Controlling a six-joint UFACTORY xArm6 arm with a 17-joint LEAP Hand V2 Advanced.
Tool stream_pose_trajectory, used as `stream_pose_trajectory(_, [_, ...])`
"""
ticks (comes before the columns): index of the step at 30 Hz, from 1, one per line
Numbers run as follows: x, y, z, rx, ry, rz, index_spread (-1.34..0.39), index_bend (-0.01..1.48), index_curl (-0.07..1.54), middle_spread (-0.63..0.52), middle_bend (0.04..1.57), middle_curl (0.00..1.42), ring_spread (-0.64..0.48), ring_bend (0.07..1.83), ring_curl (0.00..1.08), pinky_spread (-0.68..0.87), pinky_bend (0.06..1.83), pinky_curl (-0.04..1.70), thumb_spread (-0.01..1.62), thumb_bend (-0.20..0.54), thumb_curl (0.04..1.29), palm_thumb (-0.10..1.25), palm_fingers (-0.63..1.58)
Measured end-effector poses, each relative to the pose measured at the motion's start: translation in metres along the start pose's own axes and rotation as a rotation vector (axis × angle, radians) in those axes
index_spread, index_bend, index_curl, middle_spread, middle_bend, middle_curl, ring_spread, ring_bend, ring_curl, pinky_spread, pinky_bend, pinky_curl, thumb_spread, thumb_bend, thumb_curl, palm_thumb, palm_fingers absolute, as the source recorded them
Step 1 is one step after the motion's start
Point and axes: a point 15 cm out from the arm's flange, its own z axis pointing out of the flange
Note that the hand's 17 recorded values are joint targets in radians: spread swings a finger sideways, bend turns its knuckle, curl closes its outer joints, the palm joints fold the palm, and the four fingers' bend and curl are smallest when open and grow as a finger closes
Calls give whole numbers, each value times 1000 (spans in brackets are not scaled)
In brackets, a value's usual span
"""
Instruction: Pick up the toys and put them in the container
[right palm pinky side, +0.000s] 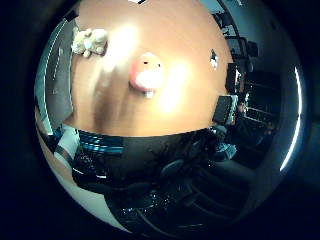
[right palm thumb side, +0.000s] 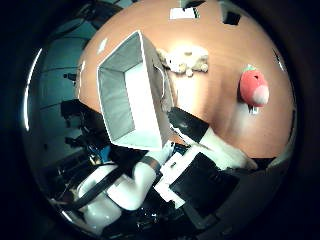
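Note:
A pink and red round plush toy (right palm pinky side: 146, 75) lies on the wooden table (right palm pinky side: 195, 55), well away from the palm. A cream-coloured plush animal (right palm thumb side: 185, 60) lies on the same table beside the grey fabric container (right palm thumb side: 131, 92). The container stands open and shows nothing inside. Parts of my hand (right palm thumb side: 200, 165), white and black, show near the container's wall. How its fingers stand I cannot make out. The hand is high above the table and touches neither toy.
A small dark and white object (right palm pinky side: 214, 58) rests on the table past the pink toy. White paper (right palm thumb side: 183, 13) and a dark item (right palm thumb side: 231, 18) sit at the table's far side. Dark chairs and equipment (right palm pinky side: 240, 100) stand beyond the table edge.

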Motion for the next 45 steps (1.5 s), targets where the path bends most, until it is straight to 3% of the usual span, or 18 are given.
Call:
stream_pose_trajectory(12, [1, 4, -34, 61, 20, -9, -409, 173, 329, -174, 318, 408, -64, 401, 242, 348, 321, 224, 1069, -23, 283, 601, 443])
stream_pose_trajectory(19, [37, 1, -55, 87, 44, 32, -409, 161, 314, -170, 304, 404, -69, 412, 248, 349, 364, 233, 1077, -22, 284, 590, 391])
stream_pose_trajectory(23, [70, -1, -58, 79, 43, 60, -386, 148, 296, -108, 208, 371, 15, 370, 239, 349, 441, 258, 1057, -33, 276, 545, 238])
stream_pose_trajectory(30, [122, 6, -20, 26, 1, 102, -375, 146, 264, -37, 203, 357, 124, 365, 240, 351, 473, 272, 1015, -27, 271, 482, 143])
stream_pose_trajectory(45, [162, -6, 80, -43, -81, 148, -375, 157, 263, -5, 206, 349, 157, 349, 242, 358, 448, 279, 1011, -26, 270, 455, 119])
